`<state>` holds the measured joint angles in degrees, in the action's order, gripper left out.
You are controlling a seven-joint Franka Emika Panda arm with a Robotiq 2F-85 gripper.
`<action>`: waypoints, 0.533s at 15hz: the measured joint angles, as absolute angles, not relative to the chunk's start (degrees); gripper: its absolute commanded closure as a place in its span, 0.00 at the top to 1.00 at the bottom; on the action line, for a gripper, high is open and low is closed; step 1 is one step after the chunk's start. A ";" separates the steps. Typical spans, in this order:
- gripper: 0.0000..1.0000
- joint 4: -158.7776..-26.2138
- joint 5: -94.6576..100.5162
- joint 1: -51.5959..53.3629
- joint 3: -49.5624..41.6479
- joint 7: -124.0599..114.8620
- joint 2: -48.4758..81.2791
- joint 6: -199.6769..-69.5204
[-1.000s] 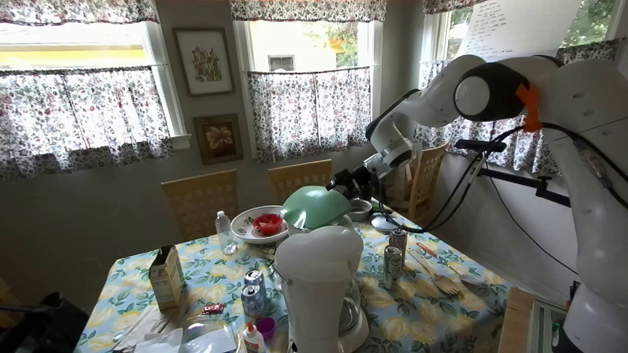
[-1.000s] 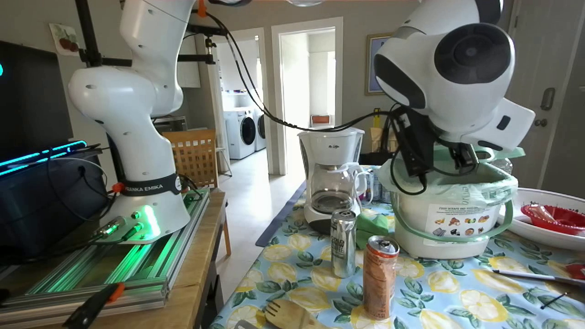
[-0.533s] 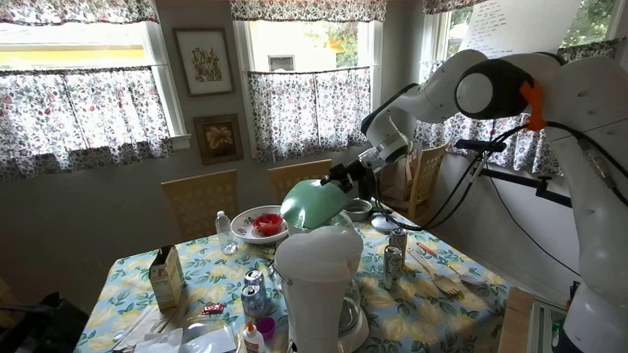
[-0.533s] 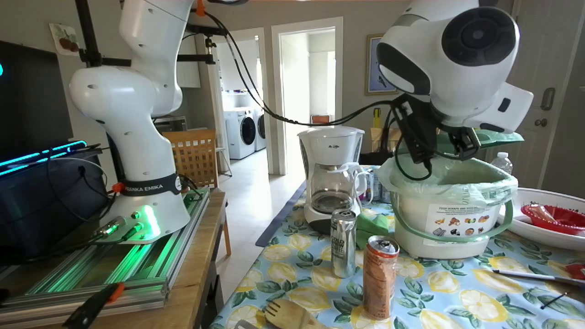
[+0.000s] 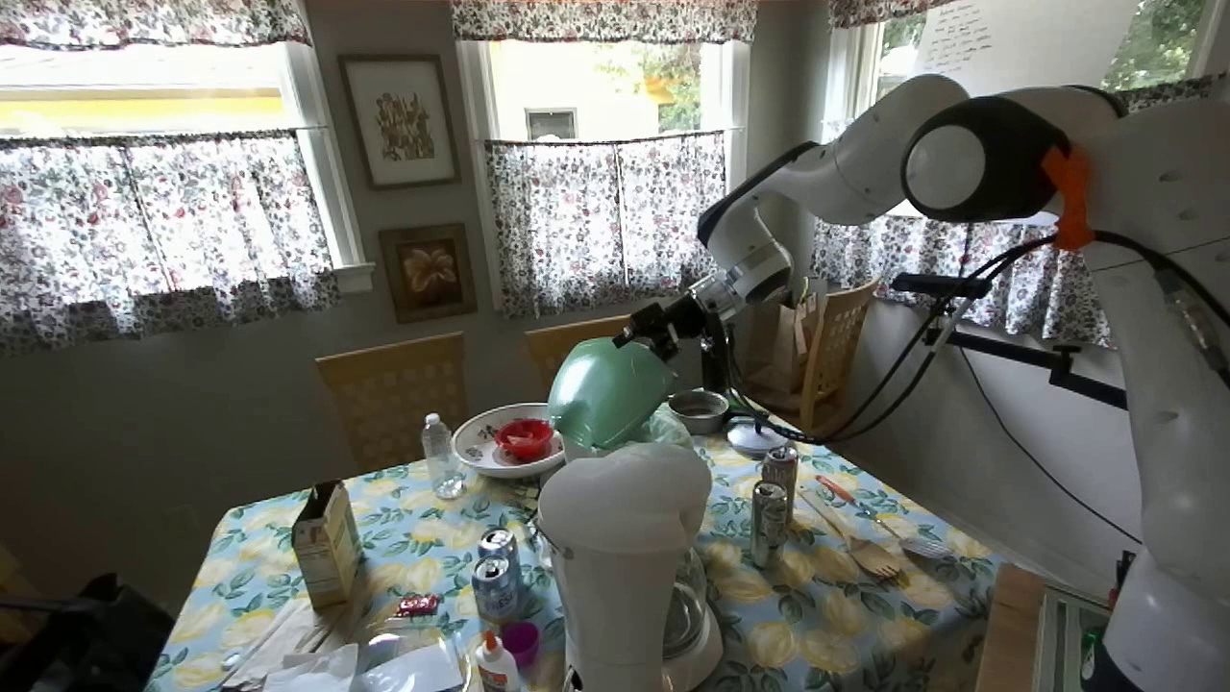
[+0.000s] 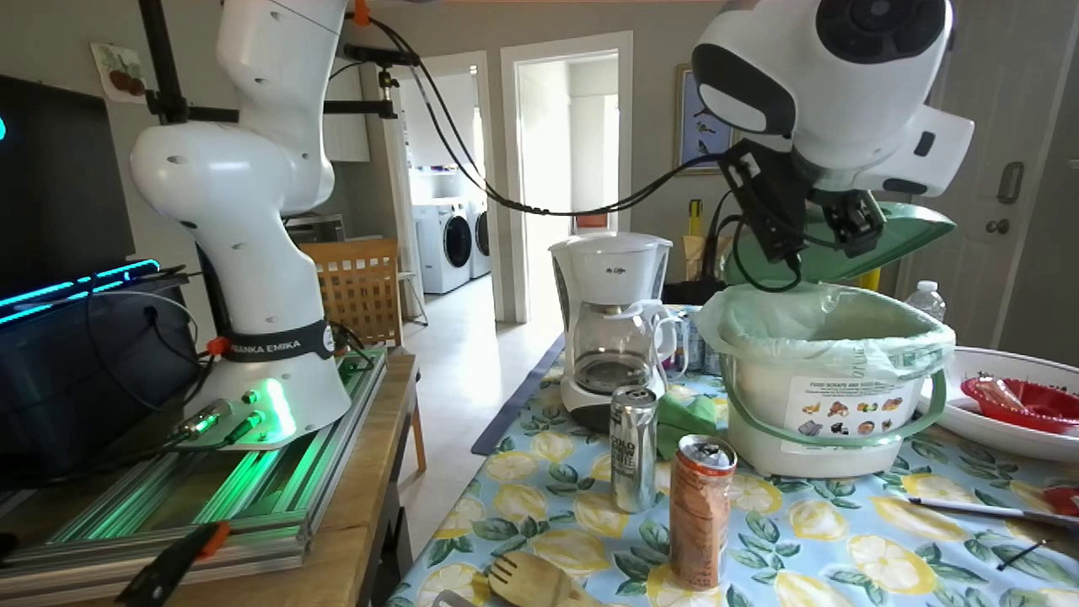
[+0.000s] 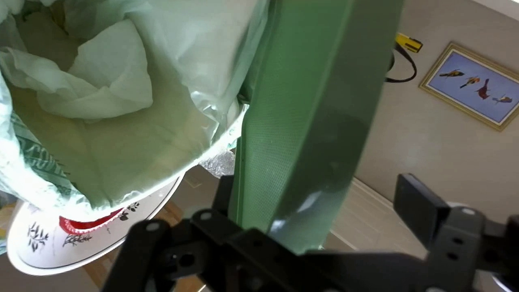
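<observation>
Gripper spread wide — green lid between its jaws; wrist view alone shows crumpled white sheet inside bin.

Coffee mkr nr slvr can

The wrist view's top edge crops the green lid.

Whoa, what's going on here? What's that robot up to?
A robot arm has its gripper at the tilted-up green lid of a white bin. The gripper is open: the lid's edge lies between its fingers, not squeezed by both. The bin is open too, lined with a pale green bag, and something crumpled and pale sits inside. The bin stands on a lemon-patterned tablecloth.
</observation>
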<state>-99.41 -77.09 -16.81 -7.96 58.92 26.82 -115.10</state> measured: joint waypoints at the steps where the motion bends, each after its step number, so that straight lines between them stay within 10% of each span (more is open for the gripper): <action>1: 1.00 -99.40 -77.05 -16.44 -8.01 58.58 26.36 -115.60; 8: 1.00 -98.84 -75.05 -13.87 -8.04 54.37 24.23 -119.13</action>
